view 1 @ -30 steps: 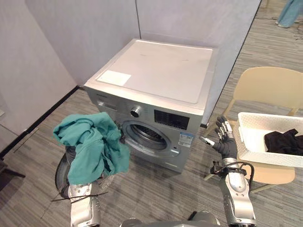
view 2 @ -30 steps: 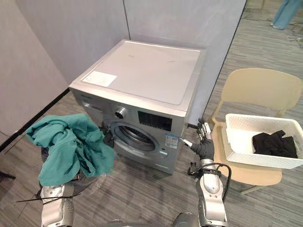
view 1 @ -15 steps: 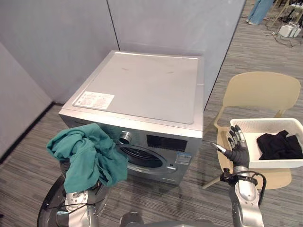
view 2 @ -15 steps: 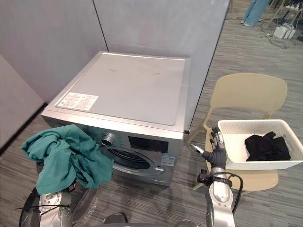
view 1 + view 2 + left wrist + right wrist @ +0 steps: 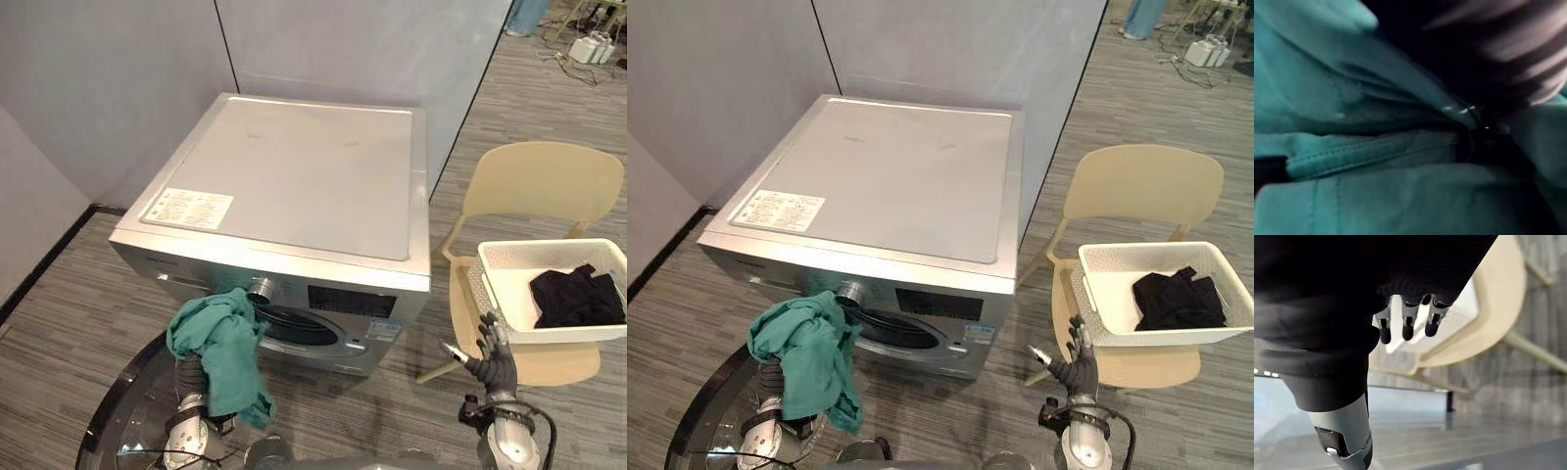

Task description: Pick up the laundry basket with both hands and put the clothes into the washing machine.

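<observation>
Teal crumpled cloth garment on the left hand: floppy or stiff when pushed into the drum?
Likely floppy: the teal garment bunches up and hangs in loose folds over the left hand. Probably light, as it drapes slack rather than taut. Its trailing end may catch on the round door opening of the silver washing machine, so one push may not do.

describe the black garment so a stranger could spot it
Start from the silver washing machine; to its right stands a beige chair with a white laundry basket on its seat. The black garment lies crumpled inside that basket, unlike the teal garment at the washer's door.
</observation>
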Tool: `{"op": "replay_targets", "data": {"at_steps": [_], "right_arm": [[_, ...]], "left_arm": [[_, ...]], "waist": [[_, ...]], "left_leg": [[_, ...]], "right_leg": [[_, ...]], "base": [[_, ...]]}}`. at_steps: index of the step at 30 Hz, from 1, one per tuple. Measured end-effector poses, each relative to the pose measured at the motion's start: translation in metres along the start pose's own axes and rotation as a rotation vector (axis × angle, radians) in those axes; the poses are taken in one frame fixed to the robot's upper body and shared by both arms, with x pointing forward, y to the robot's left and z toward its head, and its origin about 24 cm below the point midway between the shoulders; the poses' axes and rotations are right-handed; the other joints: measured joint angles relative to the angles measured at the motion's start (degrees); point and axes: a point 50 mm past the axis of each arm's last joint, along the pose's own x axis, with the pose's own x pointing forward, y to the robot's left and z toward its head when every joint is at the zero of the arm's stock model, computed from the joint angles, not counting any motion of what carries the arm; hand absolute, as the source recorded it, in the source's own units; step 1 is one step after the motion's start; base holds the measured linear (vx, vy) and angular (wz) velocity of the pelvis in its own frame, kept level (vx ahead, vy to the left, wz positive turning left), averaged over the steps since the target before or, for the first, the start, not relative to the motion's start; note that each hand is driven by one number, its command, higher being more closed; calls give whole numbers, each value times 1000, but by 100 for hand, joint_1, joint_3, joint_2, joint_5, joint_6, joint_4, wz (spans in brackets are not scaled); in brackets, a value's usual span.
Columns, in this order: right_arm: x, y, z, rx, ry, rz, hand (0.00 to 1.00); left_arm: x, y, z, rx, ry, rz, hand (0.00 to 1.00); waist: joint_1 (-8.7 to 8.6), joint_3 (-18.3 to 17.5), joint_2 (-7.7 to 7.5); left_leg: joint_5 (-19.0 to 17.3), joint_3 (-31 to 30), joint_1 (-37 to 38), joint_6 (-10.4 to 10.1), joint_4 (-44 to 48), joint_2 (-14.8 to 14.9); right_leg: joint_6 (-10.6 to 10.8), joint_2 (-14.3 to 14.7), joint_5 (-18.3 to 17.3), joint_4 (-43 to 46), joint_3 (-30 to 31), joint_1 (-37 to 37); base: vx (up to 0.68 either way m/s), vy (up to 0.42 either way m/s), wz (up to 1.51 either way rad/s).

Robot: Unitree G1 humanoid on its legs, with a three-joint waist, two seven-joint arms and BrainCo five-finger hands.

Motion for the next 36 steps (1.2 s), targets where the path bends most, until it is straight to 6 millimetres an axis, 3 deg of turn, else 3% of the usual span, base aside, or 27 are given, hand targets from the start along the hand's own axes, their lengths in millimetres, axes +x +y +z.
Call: {"op": "replay_targets", "data": {"at_steps": [4,7,8,12,16,20,22,25,30,36], "right_arm": [[-7,9,-59,-125,261,61,0],[-6,19,-80,-189,368,107,0],[-3,15,-84,-223,394,106,0],[3,17,-87,-240,417,104,0],[26,23,-71,-250,359,114,0],[50,35,-30,-247,184,106,0],[54,57,-3,-202,71,133,0],[53,74,18,-122,-13,127,0],[55,71,39,-50,-88,66,0],[49,69,52,2,-150,45,0]], "left_arm": [[3,-2,-8,-79,35,2,100],[15,-12,1,-124,2,-24,100],[26,-22,8,-143,-25,-42,100],[47,-40,30,-210,-103,-43,100],[74,-60,58,-342,-173,-29,100],[98,-83,103,-436,-278,-66,100],[108,-100,138,-467,-362,-113,100],[112,-116,169,-492,-433,-161,100],[109,-145,207,-510,-512,-271,100],[104,-155,257,-446,-658,-351,100]], "waist": [[44,481,-298],[112,879,-336],[225,1199,-355],[240,1455,-460],[192,1702,-488],[197,2083,-546],[177,2130,-555],[162,2162,-571],[134,2173,-567],[32,2171,-570]], "left_leg": [[-104,-335,-683,0,550,213],[-139,-624,-1246,0,1009,303],[-176,-713,-1547,27,1315,350],[-235,-896,-2164,94,1730,286],[-377,-1108,-3095,167,2473,292],[-473,-1342,-4108,169,3228,473],[-469,-1504,-4881,171,3576,480],[-454,-1696,-5569,152,3914,480],[-376,-1847,-6506,207,4217,453],[-272,-1882,-7120,218,4280,429]], "right_leg": [[-26,43,-179,379,-210,-349],[-65,66,-308,792,-295,-753],[-68,-3,-410,1150,-304,-997],[-73,-178,-685,1814,-338,-1557],[-98,-430,-1062,2826,-216,-2486],[-223,-512,-1413,3777,-35,-3498],[-326,-588,-1580,4329,35,-4271],[-394,-638,-1708,4781,51,-4879],[-414,-720,-1734,5174,120,-5766],[-418,-721,-1733,5324,213,-6415]], "base": [[-102,-14,24],[-92,-19,25],[-123,4,21],[-121,-4,19],[-151,13,4],[-184,-25,-11],[-195,-45,-6],[-111,-50,2],[-64,-19,-1],[-47,-9,-3]]}}
